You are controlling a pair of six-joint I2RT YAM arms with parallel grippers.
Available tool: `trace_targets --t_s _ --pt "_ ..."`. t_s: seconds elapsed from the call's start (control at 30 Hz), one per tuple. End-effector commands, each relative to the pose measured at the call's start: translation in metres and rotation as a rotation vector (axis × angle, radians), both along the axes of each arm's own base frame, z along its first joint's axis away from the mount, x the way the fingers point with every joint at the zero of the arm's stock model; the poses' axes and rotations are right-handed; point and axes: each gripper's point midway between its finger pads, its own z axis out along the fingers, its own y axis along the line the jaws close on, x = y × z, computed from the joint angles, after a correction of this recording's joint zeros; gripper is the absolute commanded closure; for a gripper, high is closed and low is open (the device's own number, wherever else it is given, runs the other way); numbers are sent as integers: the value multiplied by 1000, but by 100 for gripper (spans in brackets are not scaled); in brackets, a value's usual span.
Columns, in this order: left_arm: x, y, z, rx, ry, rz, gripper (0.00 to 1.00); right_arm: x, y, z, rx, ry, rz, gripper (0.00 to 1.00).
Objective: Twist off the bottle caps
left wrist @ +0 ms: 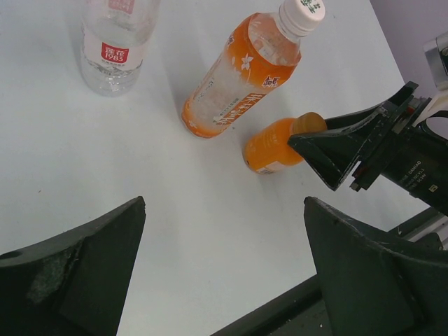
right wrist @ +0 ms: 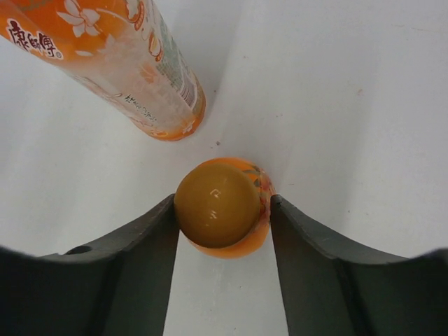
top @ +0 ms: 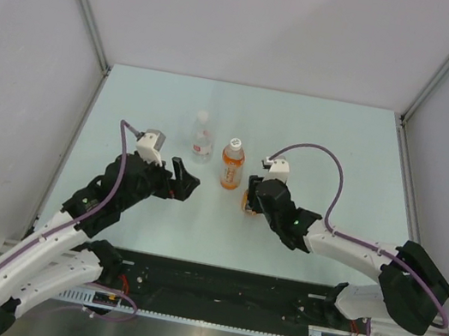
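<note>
Pale green tabletop (top: 315,149) between grey walls, and you have three bottles standing on it; take the tall orange-drink plastic bottle (top: 231,167) with its white screw cap (top: 235,145) as your mark; just beside it on the left stands the clear plastic bottle with the white-red label (top: 201,142); near it on the right, towards the arms, sits the short squat orange plastic bottle (left wrist: 269,147), upright; your right gripper (right wrist: 222,204) is narrowed round its small round orange plastic cap (right wrist: 217,203), a finger on each side, not yet closed on it; your left gripper (top: 186,180) hangs spread wide, left of the mark, apart from every bottle.
</note>
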Motion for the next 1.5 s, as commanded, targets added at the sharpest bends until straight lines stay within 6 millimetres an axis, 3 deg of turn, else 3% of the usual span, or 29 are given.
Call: trace_targets --t_s 0.0,0.23,0.27,0.37,0.47,0.5,0.53,0.57,0.6,0.63,0.67,0.7,0.77,0.8,0.87,1.03,1.07,1.17,1.2,1.33,1.47 --pt "0 -3 1 -16 -3 -5 0 2 4 5 41 -14 0 50" --pt "-2 -2 3 -21 -9 -8 0 -3 -2 25 62 -44 1 69" --pt "-2 -2 4 -22 -12 -10 0 -5 -4 40 90 -68 1 70" --pt "-8 -10 14 -42 -40 -79 1 -18 -16 60 124 -72 -11 76" --pt "-33 -44 55 -168 -162 -325 8 -37 -30 103 270 -100 3 80" --pt "-40 -50 63 -195 -184 -372 9 -48 -35 129 352 -135 37 83" --pt "-45 -56 69 -220 -194 -409 8 -54 -36 142 395 -148 57 84" --pt "-49 -63 79 -241 -219 -447 0 -59 -38 152 427 -160 75 87" --pt "-59 -70 93 -259 -243 -489 0 -66 -39 167 468 -165 98 98" --pt "-59 -77 95 -243 -246 -514 0 -69 -45 181 511 -175 99 100" --pt "-62 -82 99 -236 -248 -533 0 -73 -46 188 532 -169 113 100" --pt "-71 -90 120 -242 -284 -562 0 -81 -41 192 546 -143 170 100" --pt "-70 -102 123 -181 -304 -575 0 -88 -41 216 613 -149 215 100" --pt "-75 -108 142 -184 -347 -582 0 -98 -35 225 649 -142 281 100" --pt "-74 -115 158 -178 -415 -608 0 -111 -32 247 726 -150 368 100" --pt "-82 -118 180 -190 -583 -677 0 -125 -30 269 824 -125 484 100" --pt "-86 -119 195 -223 -638 -692 0 -130 -29 274 839 -117 534 100" --pt "-94 -130 201 -215 -637 -787 0 -140 -29 283 883 -96 598 100" --pt "-89 -139 193 -197 -605 -809 0 -141 -31 286 893 -101 604 100" --pt "-104 -155 177 -220 -516 -963 0 -149 -28 293 895 -111 683 100" --pt "-112 -165 173 -251 -493 -1041 0 -150 -26 295 887 -123 707 100"
